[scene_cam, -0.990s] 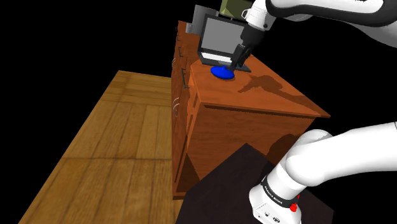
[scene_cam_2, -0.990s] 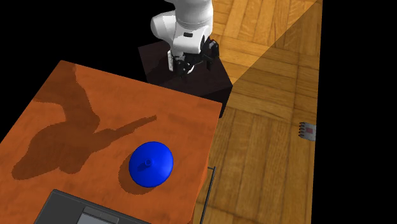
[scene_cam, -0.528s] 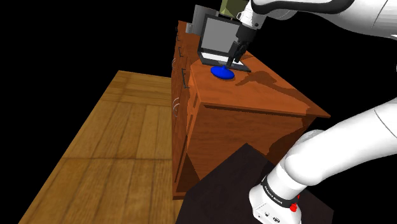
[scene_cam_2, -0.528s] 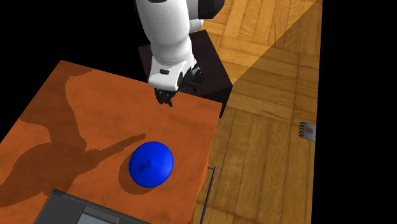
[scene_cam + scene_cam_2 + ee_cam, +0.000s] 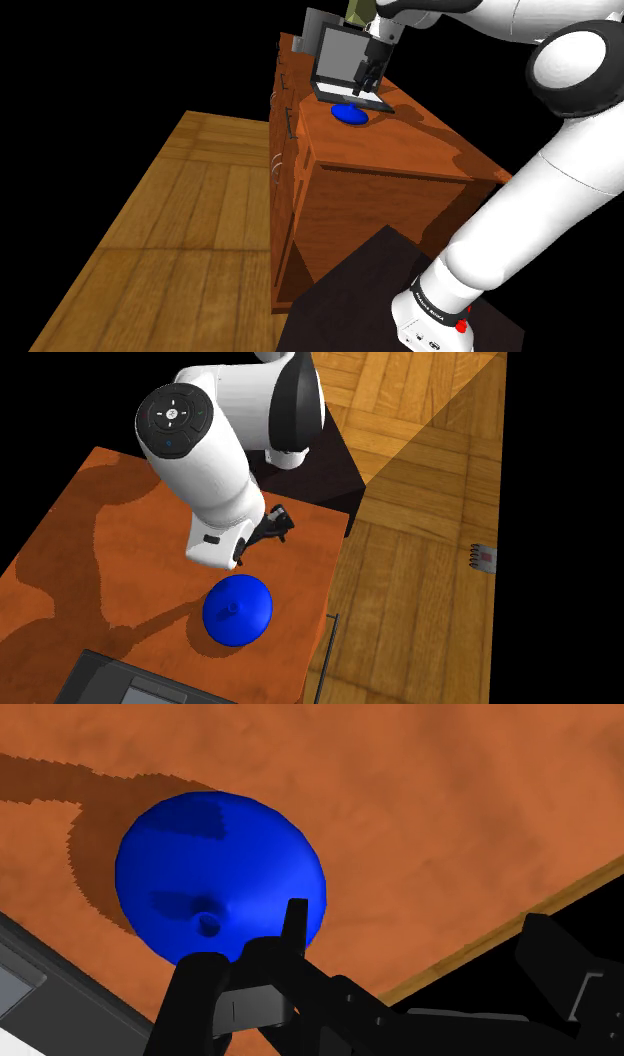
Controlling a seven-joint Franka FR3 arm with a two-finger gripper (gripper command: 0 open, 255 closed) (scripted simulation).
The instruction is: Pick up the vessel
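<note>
Separation is seen between the two fingers of the all-black two-finger gripper (image 5: 415, 939), so nothing is clasped. The spread jaws are judged to be readied for straddling the target. The gripper is poised over the top of the reddish-brown wooden cabinet (image 5: 312, 557) and angled toward the smooth blue, round, dome-shaped vessel (image 5: 215, 874), which is found just ahead of the fingertips, not between them. The vessel is set on the cabinet top near the edge that borders the wooden parquet floor (image 5: 420, 582), and just beside an open grey laptop (image 5: 343, 55). A slanted approach is probably chosen because the vessel is low and offers little height for gripping. The vessel is rendered in saturated blue, with a small raised knob on its top and a paler patch on one flank. Whether it lies rim-down cannot be told.
</note>
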